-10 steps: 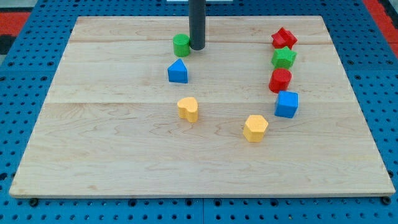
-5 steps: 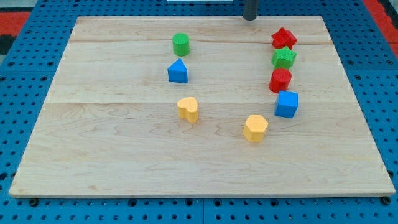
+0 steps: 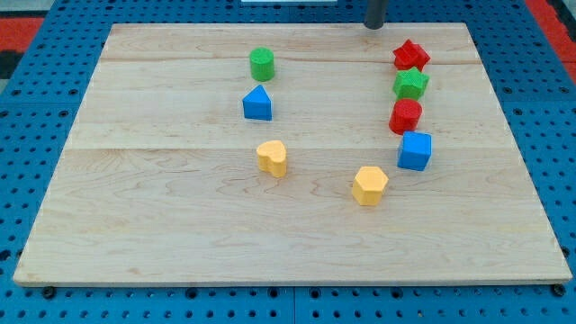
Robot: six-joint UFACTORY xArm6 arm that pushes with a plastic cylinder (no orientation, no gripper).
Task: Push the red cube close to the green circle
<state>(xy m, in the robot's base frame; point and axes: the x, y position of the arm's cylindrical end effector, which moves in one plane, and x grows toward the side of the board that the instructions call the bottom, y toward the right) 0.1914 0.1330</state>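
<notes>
The green circle block (image 3: pixel 262 64) stands at the upper left of the wooden board (image 3: pixel 180 225). A column of blocks stands at the upper right: a red star (image 3: pixel 410 55), a green star (image 3: pixel 410 85), a red rounded block (image 3: pixel 405 116) whose exact shape I cannot make out, and a blue cube (image 3: pixel 415 150). My tip (image 3: pixel 374 27) is at the board's top edge, up and left of the red star and far right of the green circle. It touches no block.
A blue triangular block (image 3: pixel 257 103) sits just below the green circle. A yellow heart (image 3: pixel 272 157) and a yellow hexagon (image 3: pixel 370 185) lie near the middle. A blue pegboard (image 3: pixel 54 108) surrounds the board.
My tip left the green circle's right side and moved up and right to the board's top edge, then a little farther right. No block has moved.
</notes>
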